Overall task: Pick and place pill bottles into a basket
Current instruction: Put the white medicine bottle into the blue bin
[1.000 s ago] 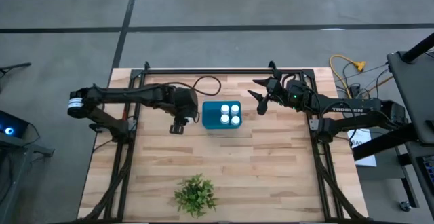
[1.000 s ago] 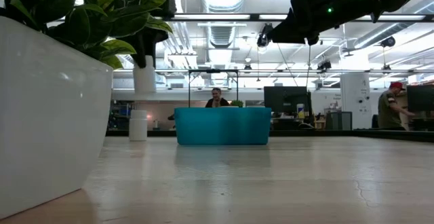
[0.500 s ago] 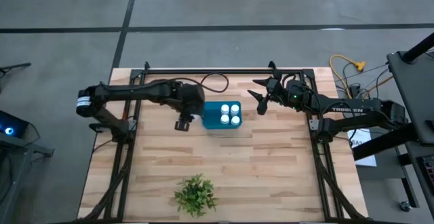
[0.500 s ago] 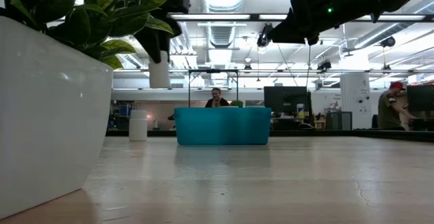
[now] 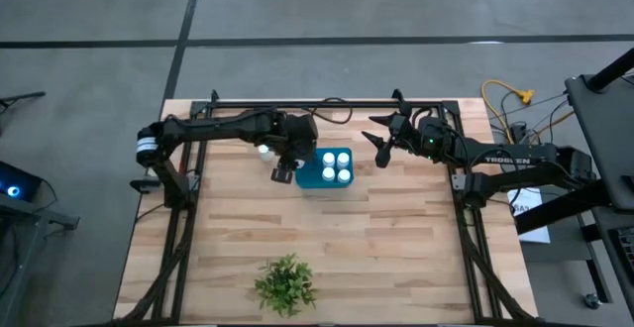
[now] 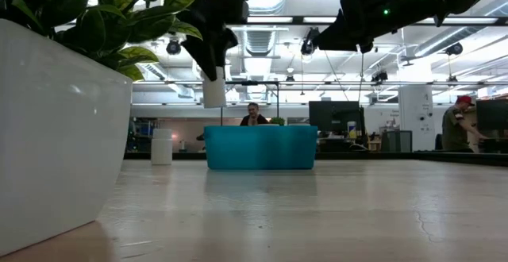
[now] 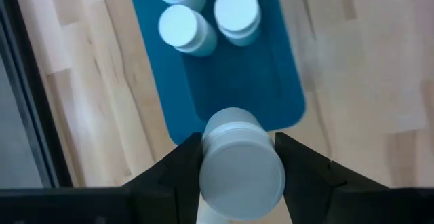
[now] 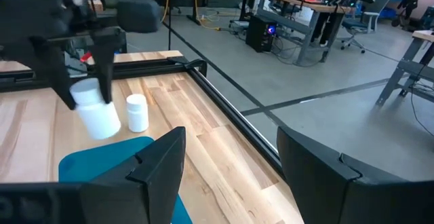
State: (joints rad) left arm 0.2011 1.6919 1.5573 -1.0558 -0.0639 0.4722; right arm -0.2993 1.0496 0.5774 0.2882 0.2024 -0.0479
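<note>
Four pill bottles crowd the basket's right side; its left half lies open.

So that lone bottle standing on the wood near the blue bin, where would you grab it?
Probably by its round sides just below the cap, coming straight down: the bottle stands upright, cap up, apart from the basket.

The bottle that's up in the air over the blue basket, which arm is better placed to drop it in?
Left. The left gripper is shut on that bottle right above the basket, over its bare end. The right gripper hangs open and holds nothing, off the basket's other side.
</note>
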